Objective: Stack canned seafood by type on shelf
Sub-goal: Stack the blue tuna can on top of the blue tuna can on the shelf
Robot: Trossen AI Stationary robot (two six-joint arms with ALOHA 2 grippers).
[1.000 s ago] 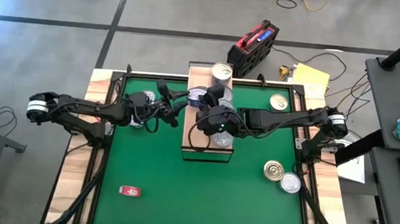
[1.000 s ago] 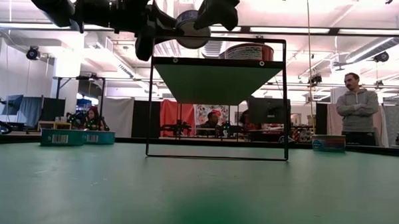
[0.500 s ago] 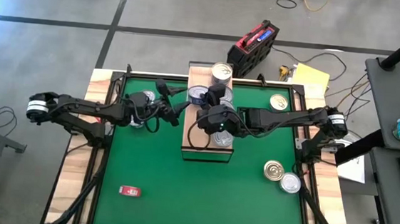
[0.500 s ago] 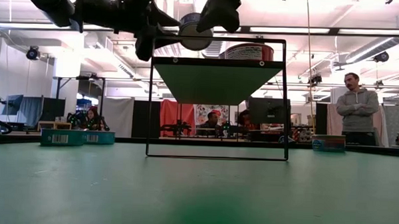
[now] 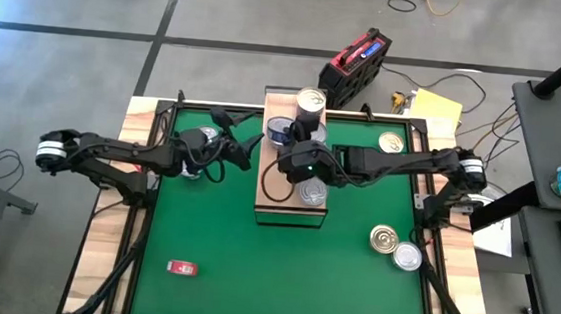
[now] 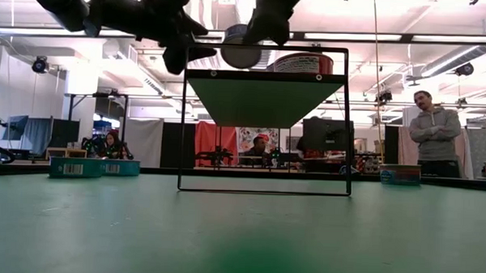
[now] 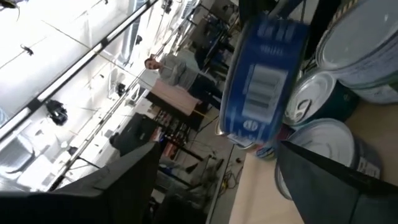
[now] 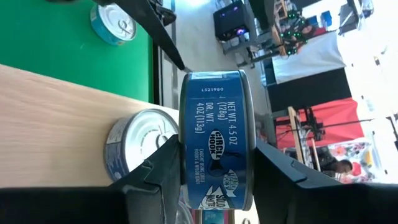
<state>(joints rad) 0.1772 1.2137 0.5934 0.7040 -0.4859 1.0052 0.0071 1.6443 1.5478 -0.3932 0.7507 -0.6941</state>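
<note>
The shelf is a raised light-wood board in a dark frame at mid-table. On it rest silver-lidded cans of seafood, one at its far end and one toward its near end. My right gripper is shut on a blue-labelled can over the shelf's left far part. My left gripper stands open just left of that can, level with it and touching nothing. In the left wrist view the can sits ahead of its spread fingers. My right gripper pinches the blue can across its two flat faces, one finger on each face, with the label wall toward the wrist camera. The fingers reach in from the table's right, slanting slightly down. The can hangs a little tilted just over the shelf board.
On the green mat lie a gold-lidded can at the far right, two cans at the near right, a teal can by my left arm, and a small red flat object. People stand in the room behind.
My left gripper has opened and let go of the blue can, its wrist turning a little while the arm stays in place. The can stays pinched in my right gripper over the shelf.
</note>
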